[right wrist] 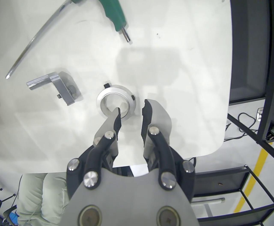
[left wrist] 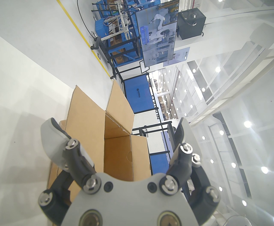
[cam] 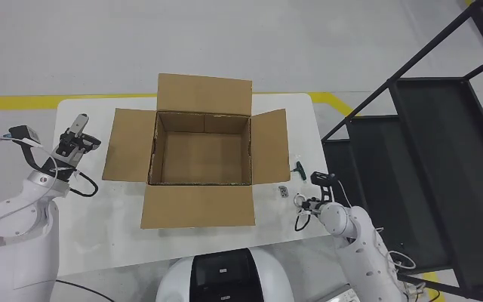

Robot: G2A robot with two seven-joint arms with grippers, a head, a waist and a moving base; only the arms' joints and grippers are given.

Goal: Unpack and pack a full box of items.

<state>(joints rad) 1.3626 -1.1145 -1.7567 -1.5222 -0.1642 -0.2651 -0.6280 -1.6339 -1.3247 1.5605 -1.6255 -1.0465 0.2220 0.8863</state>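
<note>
The cardboard box (cam: pixel 202 157) sits mid-table (cam: pixel 90 234) with all four flaps splayed and its floor bare, so the unpacking looks done and packing is the step in hand. At about 4 o'clock from the box, the right gripper (right wrist: pixel 131 108) hangs over a metal ring (right wrist: pixel 115 88). Its fingers are apart and straddle the ring's wall, one tip inside the bore and the other outside, not yet pinching. A small metal bracket (right wrist: pixel 62 87) and a green-handled tool (right wrist: pixel 113 12) lie near the ring (neither is touching it). The left gripper (left wrist: pixel 117 128) waits at the box's 9 o'clock with its fingers spread wide, holding nothing. The next move likely calls for closing squarely on the ring's wall, lifting it clear, and shifting it a short way toward 1 o'clock, to let go of it beside the green-handled tool.
</note>
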